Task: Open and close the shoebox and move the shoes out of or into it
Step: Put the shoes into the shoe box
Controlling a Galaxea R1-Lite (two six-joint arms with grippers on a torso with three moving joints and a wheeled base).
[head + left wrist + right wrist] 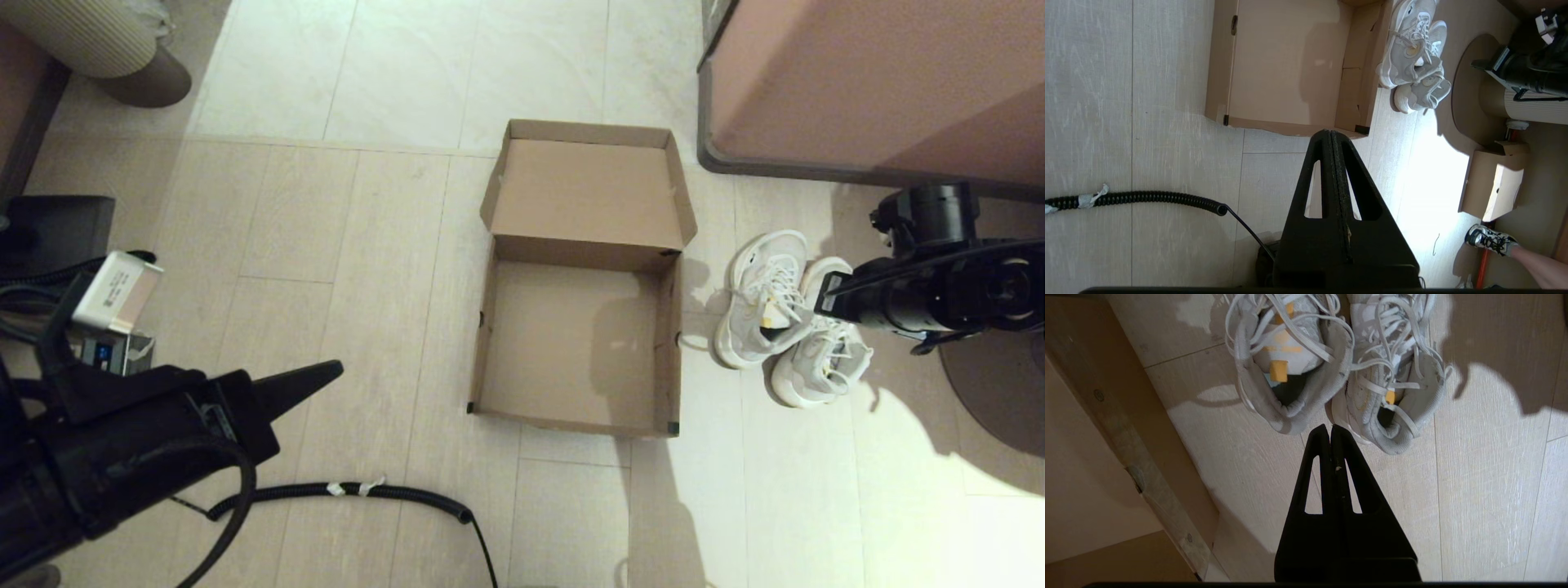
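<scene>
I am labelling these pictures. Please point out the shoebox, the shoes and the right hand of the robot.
shoebox [571,351]: head view, on the bare inner floor of the open box.
shoes [767,306]: head view, on the laces of the shoe nearer the box.
right hand [1330,430]: right wrist view, at the closed fingertips, just short of the shoes.

One open shoebox [571,327] sits on the floor, holding nothing. Two white sneakers [788,327] stand side by side just beside it, one pair. Two black tools show: the left tool [331,371] and the right tool [1329,428], each with its fingers pressed together. One coiled black cable [367,491] lies on the floor. One smaller cardboard box [1494,183] appears in the left wrist view.
</scene>
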